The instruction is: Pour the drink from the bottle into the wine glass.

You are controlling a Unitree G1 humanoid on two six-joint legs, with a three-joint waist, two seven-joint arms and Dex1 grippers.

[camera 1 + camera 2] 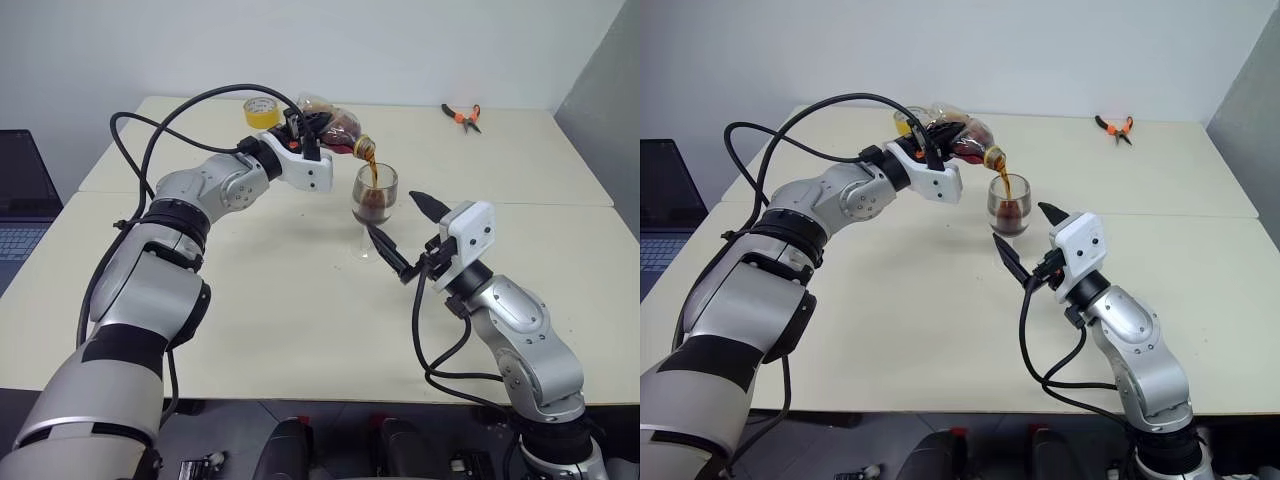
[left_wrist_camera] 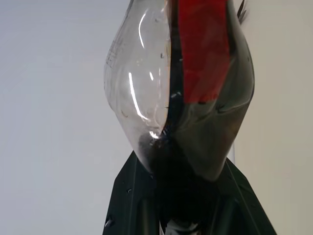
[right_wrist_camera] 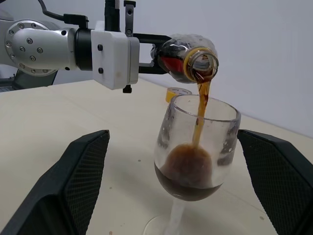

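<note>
Bottle (image 1: 335,125) tipped in clamped left hand (image 1: 312,128), drink (image 3: 200,110) into mid-table wine glass (image 3: 195,156) between wide right hand (image 1: 408,235).

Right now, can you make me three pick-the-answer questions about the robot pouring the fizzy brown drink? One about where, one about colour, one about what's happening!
1. Where are the orange-handled pliers?
A. far table edge
B. inside the glass
C. on the laptop

2. What colour is the drink?
A. green
B. dark brown
C. clear

3. What is the right gripper doing?
A. squeezing the glass
C. open, fingers either side of the clear stemmed wine glass
B. holding the bottle

Answers: 1 A, they lie far back. 2 B, the stream shows it. 3 C, both pads stand apart while the left gripper tilts the clear plastic bottle.
</note>
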